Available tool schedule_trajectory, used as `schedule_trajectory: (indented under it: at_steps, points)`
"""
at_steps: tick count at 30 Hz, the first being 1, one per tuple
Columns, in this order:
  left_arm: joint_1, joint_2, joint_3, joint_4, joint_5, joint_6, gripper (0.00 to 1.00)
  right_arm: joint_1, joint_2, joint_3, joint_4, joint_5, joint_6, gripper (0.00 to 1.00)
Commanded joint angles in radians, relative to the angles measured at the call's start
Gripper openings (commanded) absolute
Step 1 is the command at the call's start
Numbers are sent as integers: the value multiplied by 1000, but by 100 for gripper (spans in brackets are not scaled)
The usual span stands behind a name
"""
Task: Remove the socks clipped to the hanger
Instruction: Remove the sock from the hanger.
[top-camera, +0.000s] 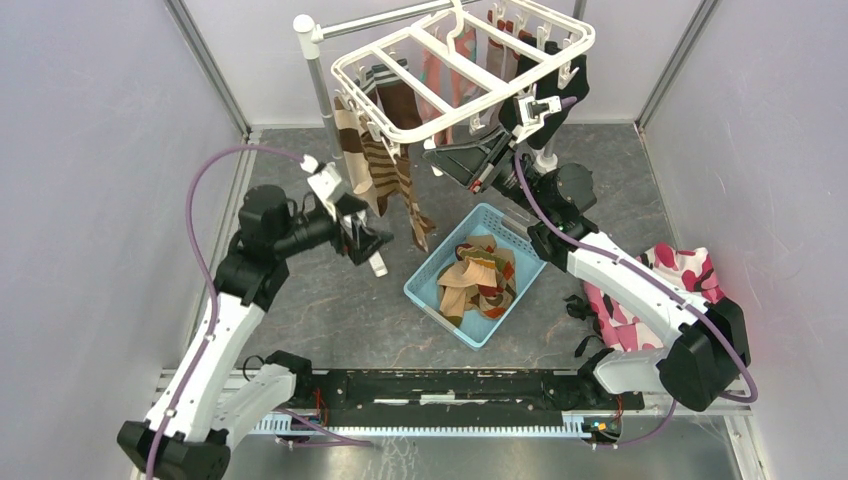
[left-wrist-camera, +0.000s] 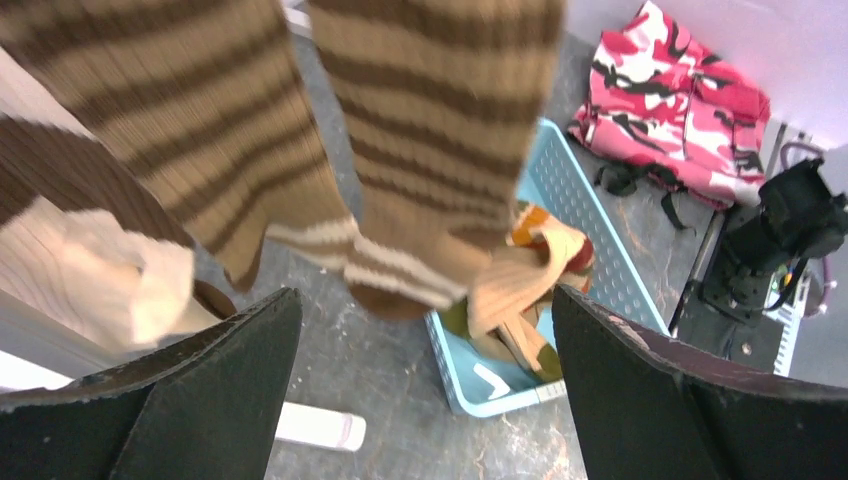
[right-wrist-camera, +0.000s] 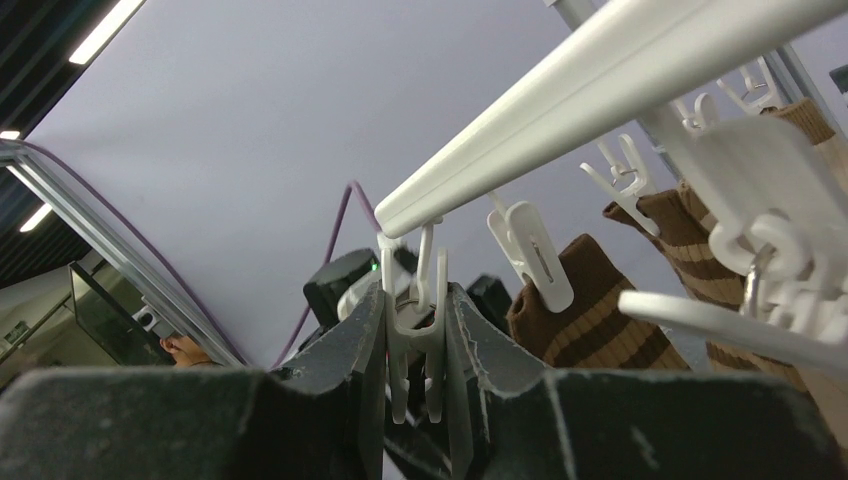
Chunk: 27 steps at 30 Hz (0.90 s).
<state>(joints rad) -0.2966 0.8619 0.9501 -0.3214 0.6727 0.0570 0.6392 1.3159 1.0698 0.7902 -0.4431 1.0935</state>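
The white hanger (top-camera: 460, 70) hangs at the top centre with socks clipped under it. Brown-striped socks (top-camera: 385, 170) dangle from its left corner, and a black sock (top-camera: 577, 85) hangs at its right edge. My left gripper (top-camera: 365, 240) is open and empty just below the striped socks' toes (left-wrist-camera: 420, 150), not touching them. My right gripper (top-camera: 533, 108) is raised to the hanger's front right edge. It is shut on a small white clip (right-wrist-camera: 418, 330) that hangs from the hanger's bar (right-wrist-camera: 600, 90). A neighbouring clip (right-wrist-camera: 530, 255) holds a brown-striped sock (right-wrist-camera: 590, 310).
A light blue basket (top-camera: 440, 262) on the floor between the arms holds several loose socks (top-camera: 480, 280). A pink camouflage cloth heap (top-camera: 670, 290) lies at the right. The grey pole stand (top-camera: 322, 100) rises at the back left, its white foot (left-wrist-camera: 320, 428) under my left gripper.
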Motion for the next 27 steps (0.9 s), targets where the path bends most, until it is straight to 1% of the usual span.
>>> schedule_trajectory:
  at_steps: [1, 4, 9, 15, 19, 25, 27]
  points:
    - [88, 142, 121, 186, 198, -127, 100, 1, -42, -6, 11, -48, -5, 0]
    - [104, 222, 171, 198, 284, -116, 100, 1, -45, -6, 16, -61, 2, 0]
    - [104, 299, 198, 268, 352, -140, 96, 0, -44, -4, 29, -88, 11, 1]
    - [103, 322, 167, 386, 337, -208, 94, -2, -24, -3, 93, -131, 62, 2]
    - [102, 338, 154, 403, 335, -216, 93, -2, -9, -2, 136, -146, 94, 2]
    - [89, 351, 142, 464, 417, -314, 79, -4, -6, -6, 137, -154, 93, 3]
    - [78, 342, 139, 466, 440, -333, 76, -4, -4, -4, 121, -156, 81, 4]
